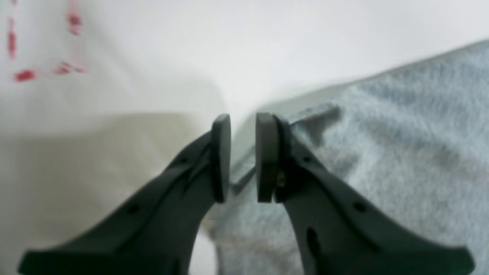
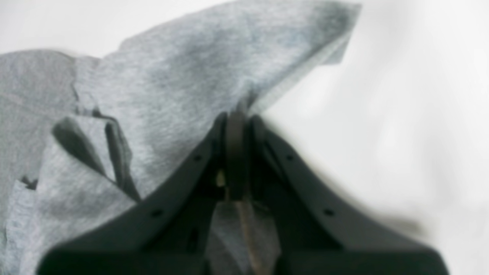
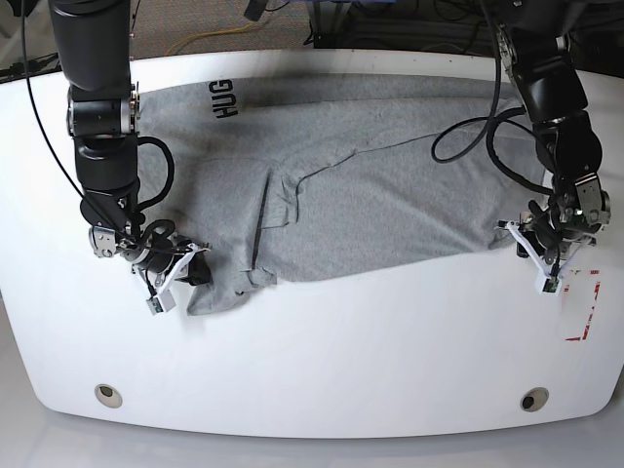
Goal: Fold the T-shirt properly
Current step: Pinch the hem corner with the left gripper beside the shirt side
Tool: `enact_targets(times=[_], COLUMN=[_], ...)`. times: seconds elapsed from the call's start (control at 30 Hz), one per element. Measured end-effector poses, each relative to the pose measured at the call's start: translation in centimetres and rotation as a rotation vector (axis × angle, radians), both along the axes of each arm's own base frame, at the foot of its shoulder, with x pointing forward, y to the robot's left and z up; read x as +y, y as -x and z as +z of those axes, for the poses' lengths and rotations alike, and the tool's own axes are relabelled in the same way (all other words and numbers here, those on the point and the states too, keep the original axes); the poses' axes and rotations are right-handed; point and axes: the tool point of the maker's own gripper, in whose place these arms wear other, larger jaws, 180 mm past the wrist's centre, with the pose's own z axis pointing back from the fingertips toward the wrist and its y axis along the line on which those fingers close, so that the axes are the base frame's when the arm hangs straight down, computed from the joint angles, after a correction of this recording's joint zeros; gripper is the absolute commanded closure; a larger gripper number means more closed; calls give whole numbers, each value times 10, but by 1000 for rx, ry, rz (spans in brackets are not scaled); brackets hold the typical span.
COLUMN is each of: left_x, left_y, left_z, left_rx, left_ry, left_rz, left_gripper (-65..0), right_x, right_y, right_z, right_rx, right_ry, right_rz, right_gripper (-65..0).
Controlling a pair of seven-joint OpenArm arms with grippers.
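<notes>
Gripping the T-shirt (image 3: 370, 185) hem, right fingers (image 2: 237, 126) clamp cloth while left fingers (image 1: 243, 156) stand narrowly parted (folding barely begun).

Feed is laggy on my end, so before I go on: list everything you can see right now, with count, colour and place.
T-shirt: one, light heather grey, spread across the table's middle, partly folded; black letters "HUG" show near its far corner.
Table: one, white, under everything.
Red dashed marks: one corner-shaped set, on the table near the left tool.
Round fittings: two, metallic, at the table's near edge, one toward each side.
Cables: several, black, along both arms.
Right tool: one, black, shut on the T-shirt's lifted edge.
Left tool: one, black, jaws a narrow gap apart above the T-shirt's edge.
</notes>
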Motion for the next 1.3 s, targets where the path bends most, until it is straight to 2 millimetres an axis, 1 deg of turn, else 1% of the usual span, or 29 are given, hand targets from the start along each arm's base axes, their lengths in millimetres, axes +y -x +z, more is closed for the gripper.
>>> enact_targets(times=[0.07,0.13,0.23,0.27,0.3,0.37,0.4,0.6,0.67,0.77,0.9,0.97,1.03,1.07,1.1,1.17,1.2,1.27,1.3], left_x=[4,3,-4,-8,-9,-7,-5,18,22,21,19,18,19,18,17,16,16,16,16], left_y=[1,-1,-4,-5,-5,-1,1,15,19,18,27,27,27,26,26,26,26,25,25], left_z=[7,12,15,14,14,9,8,3,-2,-14,-34,-36,-36,-36,-36,-37,-37,-38,-41], left_rx=[3,8,17,18,20,44,50,62,79,76,113,101,103,104,103,103,102,107,111], left_ry=[-28,-70,-110,-105,-103,-105,-107,-96,-93,-60,-26,-14,-15,-16,-14,-11,-10,-5,4], left_rz=[-6,-38,-91,-105,-108,-102,-98,-29,-18,-13,-5,-6,-5,-6,-6,-7,-7,-5,-1], left_gripper=[-94,-108,-194,-233,-289,-360,-371,-375,-375,-375,-374,-374,-371,-360,-332,-236,-149,-58,-39], right_x=[0,0,0,0,0,0,0,1,1,1,2,2,2,2,2,2,2,2,2], right_y=[0,0,0,0,0,0,1,3,3,4,6,6,6,6,6,6,6,6,6], right_z=[0,0,0,0,0,0,0,-2,-2,-2,-4,-4,-4,-4,-4,-4,-4,-4,-4], right_rx=[0,1,1,1,0,0,0,5,-2,-3,-2,-4,-5,-5,-5,-4,-4,-4,-5], right_ry=[0,1,0,0,0,-1,-3,-3,-10,-15,-18,-25,-30,-30,-30,-30,-30,-30,-31], right_rz=[0,0,1,1,0,2,4,6,0,-1,-4,-7,-10,-10,-10,-11,-11,-11,-10], right_gripper=[0,0,0,0,0,0,0,0,0,0,0,0,0,0,0,0,0,0,0])
